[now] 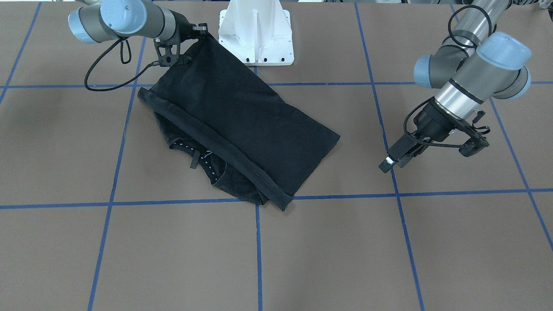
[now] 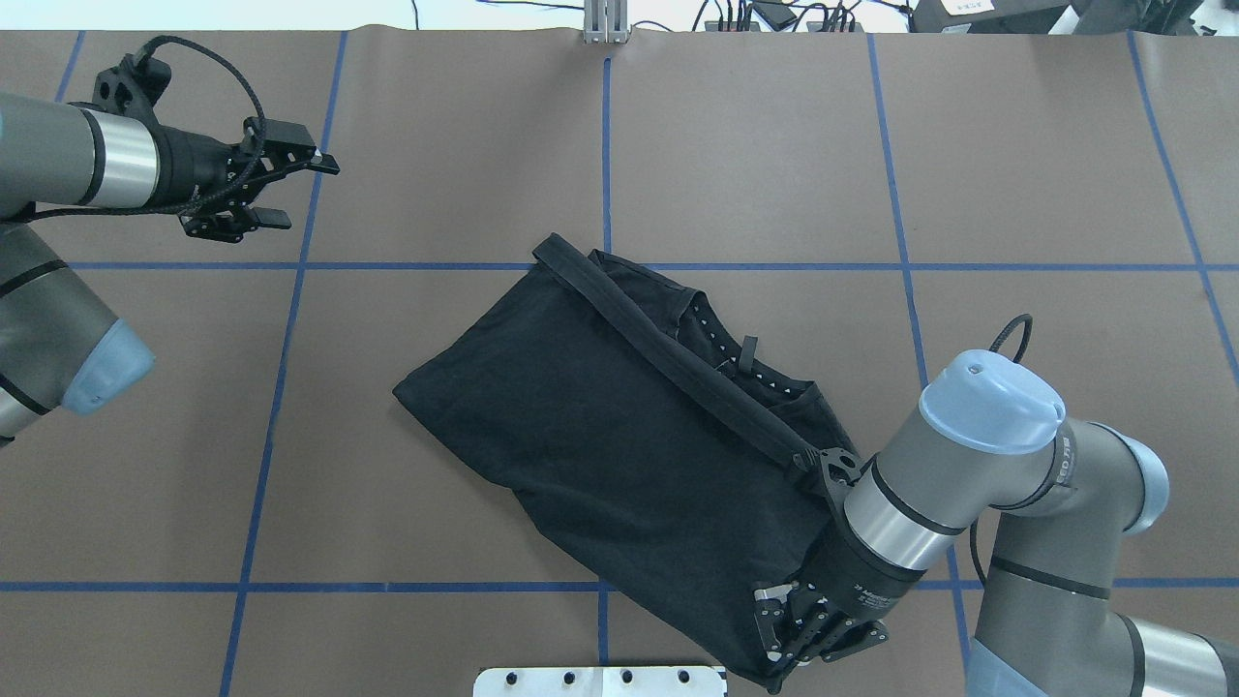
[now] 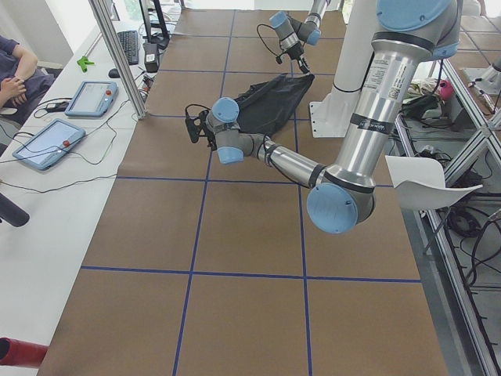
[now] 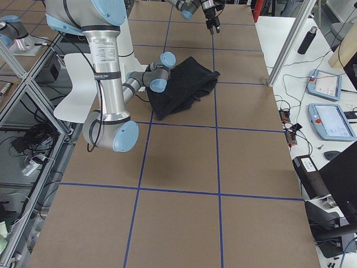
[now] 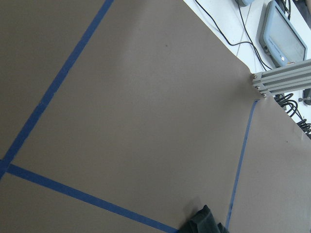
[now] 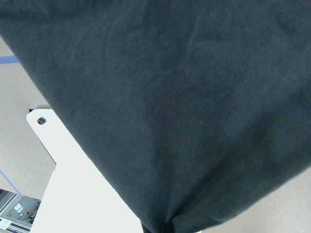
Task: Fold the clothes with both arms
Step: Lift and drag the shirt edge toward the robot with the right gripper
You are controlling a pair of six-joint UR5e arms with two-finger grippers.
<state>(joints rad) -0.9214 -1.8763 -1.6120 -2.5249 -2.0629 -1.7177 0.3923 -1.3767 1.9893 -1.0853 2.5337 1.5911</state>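
The black T-shirt [image 2: 600,436] lies folded and slanted across the table's middle, plain side up, with a hem band and a stitched collar showing along its far edge. My right gripper [image 2: 779,663] is shut on one corner of the T-shirt [image 1: 242,121] and holds it raised near the white pedestal, so the cloth hangs in a slope from the right gripper [image 1: 204,33]. Black fabric [image 6: 170,97] fills the right wrist view. My left gripper [image 2: 290,189] hovers open and empty over bare table, well apart from the shirt. A corner of the shirt [image 5: 204,222] shows in the left wrist view.
The white pedestal base [image 1: 255,34] stands just beside the lifted corner. Blue tape lines [image 2: 290,387] grid the brown table. An aluminium post [image 5: 284,77] and tablets [image 3: 88,98] stand at the operators' side, where a person [image 3: 14,66] sits.
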